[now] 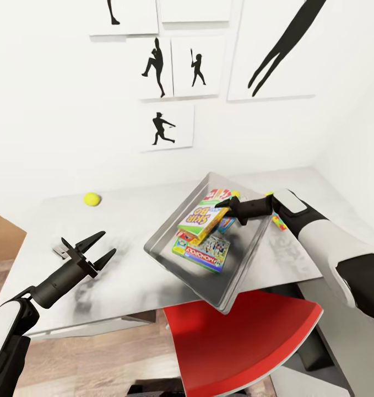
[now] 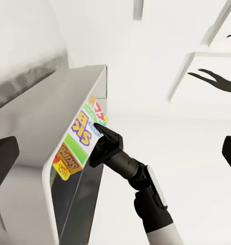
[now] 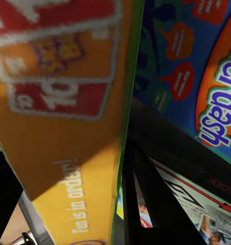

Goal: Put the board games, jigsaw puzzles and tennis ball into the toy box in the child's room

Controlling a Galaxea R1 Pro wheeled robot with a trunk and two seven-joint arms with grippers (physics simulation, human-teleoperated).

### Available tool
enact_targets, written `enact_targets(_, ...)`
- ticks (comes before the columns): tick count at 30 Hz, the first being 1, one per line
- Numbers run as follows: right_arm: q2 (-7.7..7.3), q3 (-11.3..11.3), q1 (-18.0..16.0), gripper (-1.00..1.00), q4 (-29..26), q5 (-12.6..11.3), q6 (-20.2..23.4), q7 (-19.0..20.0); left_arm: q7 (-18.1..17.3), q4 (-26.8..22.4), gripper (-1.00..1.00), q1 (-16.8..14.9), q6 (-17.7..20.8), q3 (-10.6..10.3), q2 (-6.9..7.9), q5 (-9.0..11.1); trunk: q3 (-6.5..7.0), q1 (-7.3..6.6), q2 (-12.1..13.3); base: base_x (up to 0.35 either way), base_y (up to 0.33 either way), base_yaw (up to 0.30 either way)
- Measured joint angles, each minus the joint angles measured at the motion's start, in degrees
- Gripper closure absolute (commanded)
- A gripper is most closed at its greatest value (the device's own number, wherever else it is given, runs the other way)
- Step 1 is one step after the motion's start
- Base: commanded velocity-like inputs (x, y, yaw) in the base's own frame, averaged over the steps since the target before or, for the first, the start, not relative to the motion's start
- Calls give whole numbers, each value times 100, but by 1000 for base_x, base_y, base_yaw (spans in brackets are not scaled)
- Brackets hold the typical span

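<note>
The right gripper [image 1: 224, 203] is reaching into the toy box [image 1: 170, 223] over the stacked board games, so the step in hand looks like settling a game in the bin. Whether its jaws are gripping anything I cannot tell; they are lying close against the boxes. The bin is sitting tilted on the table [image 1: 126, 220], at about three o'clock from the left gripper [image 1: 97, 248], which is hovering spread wide and empty above the tabletop. Inside, the yellow game [image 1: 202, 219] is reading "Skip-Bo", with "Fun is in order!" legible in the right wrist view; the white-green game [image 1: 204, 252] is reading "Monopoly"; the blue game [image 3: 197, 66] is showing "...erdash". The tennis ball [image 1: 91, 199] is lying loose at the left gripper's twelve o'clock. A jigsaw puzzle [image 1: 278, 221] is peeking out beside the right wrist. Next, judging by this, comes fetching the ball, calling for a wide-open, careful grip.
</note>
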Motion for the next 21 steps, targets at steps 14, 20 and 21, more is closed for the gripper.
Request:
enact_targets(14, -51, 3, 0, -100, 4, 100, 4, -13, 10, -1, -100, -8, 3, 0, 0, -1, -120, 0, 0, 0, 0, 0)
enact_targets(20, -76, -4, -9, -100, 3, 80, 3, -13, 13, 0, -100, -9, 3, 0, 0, -1, -133, 0, 0, 0, 0, 0)
enact_targets(21, -80, -4, -10, -100, 3, 78, 3, -13, 13, 0, -100, -9, 3, 0, 0, -1, -134, 0, 0, 0, 0, 0)
